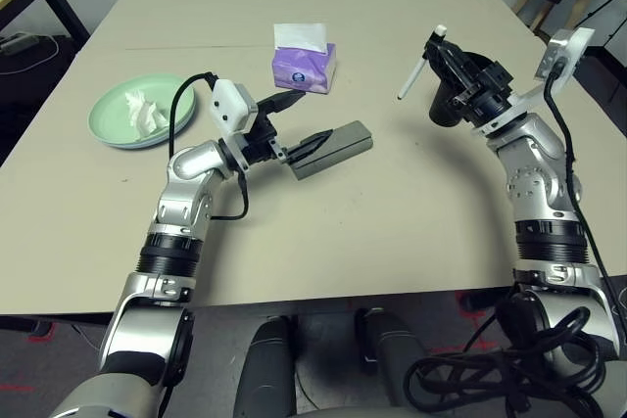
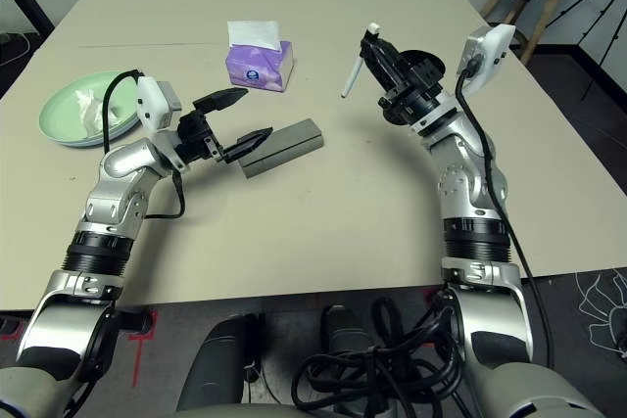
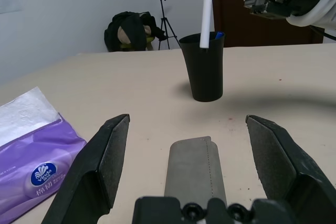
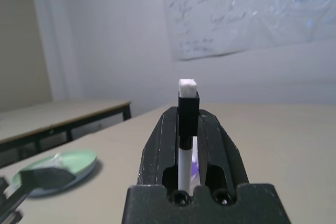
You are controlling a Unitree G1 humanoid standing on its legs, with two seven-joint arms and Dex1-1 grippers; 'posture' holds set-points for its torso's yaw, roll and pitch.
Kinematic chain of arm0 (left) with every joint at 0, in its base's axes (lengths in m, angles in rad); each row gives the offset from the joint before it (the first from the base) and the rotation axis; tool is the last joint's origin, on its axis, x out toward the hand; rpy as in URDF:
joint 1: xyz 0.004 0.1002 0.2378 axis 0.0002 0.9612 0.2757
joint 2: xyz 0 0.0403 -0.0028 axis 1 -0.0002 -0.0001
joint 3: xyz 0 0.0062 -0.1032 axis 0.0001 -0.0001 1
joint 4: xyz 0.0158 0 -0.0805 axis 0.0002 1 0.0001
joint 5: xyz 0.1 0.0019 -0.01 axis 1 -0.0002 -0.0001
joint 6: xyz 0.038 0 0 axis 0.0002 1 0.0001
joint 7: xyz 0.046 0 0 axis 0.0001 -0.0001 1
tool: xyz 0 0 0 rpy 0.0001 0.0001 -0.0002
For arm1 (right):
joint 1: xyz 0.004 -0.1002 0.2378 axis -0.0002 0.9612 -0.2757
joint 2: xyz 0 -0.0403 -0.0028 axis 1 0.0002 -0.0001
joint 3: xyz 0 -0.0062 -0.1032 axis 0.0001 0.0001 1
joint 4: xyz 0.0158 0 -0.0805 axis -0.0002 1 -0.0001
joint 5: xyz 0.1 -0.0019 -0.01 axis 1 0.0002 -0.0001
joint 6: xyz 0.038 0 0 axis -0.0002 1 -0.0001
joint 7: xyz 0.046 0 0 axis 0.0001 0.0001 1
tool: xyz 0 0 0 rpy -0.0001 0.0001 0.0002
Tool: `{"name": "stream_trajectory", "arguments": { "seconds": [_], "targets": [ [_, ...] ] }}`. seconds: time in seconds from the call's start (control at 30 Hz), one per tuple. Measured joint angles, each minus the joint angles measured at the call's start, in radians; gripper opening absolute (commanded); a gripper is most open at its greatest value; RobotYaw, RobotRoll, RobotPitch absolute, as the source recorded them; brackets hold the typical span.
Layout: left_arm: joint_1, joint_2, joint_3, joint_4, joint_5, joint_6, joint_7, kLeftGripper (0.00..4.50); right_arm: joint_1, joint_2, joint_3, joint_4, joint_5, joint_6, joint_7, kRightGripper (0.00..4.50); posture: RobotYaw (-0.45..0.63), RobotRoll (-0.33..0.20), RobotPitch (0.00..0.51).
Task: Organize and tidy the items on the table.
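Your right gripper (image 2: 375, 46) pinches a white pen (image 2: 355, 68) above the black cup (image 3: 205, 65). Your left gripper (image 2: 235, 116), spread wide, flanks the unstowed grey glasses case (image 1: 331, 148) mid-table. Tissue (image 1: 144, 110) remains on the far-left mint-green plate (image 1: 110, 126).

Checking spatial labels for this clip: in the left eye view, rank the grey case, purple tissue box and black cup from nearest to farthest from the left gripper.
From the open left gripper:
1. Grey case, right at its fingertips.
2. Purple tissue box, farther up the table.
3. Black cup, far off beside the right gripper, which holds a white pen.
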Motion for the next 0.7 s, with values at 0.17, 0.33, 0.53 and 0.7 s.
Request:
{"name": "stream_trajectory", "arguments": {
  "seconds": [0.17, 0.33, 0.53, 0.7],
  "targets": [
    [-0.005, 0.0, 0.0, 0.008, 0.0, -0.002, 0.0, 4.5, -0.095, -0.009, -0.03, 0.032, -0.07, -0.082, -0.157, 0.32, 0.0, 0.0, 0.094],
    [-0.044, 0.011, 0.001, 0.059, 0.002, -0.01, -0.02, 4.5, -0.138, -0.048, -0.029, 0.078, -0.161, -0.042, -0.319, 0.32, -0.01, 0.0, 0.097],
    [-0.079, 0.028, 0.006, 0.118, 0.002, -0.02, -0.055, 4.5, -0.138, -0.067, -0.022, 0.088, -0.235, 0.052, -0.463, 0.32, -0.01, 0.0, 0.104],
    [-0.079, 0.029, 0.006, 0.125, 0.002, -0.009, -0.073, 4.5, -0.138, -0.079, -0.017, 0.087, -0.283, 0.105, -0.543, 0.32, -0.02, 0.0, 0.108]
  ]
}}
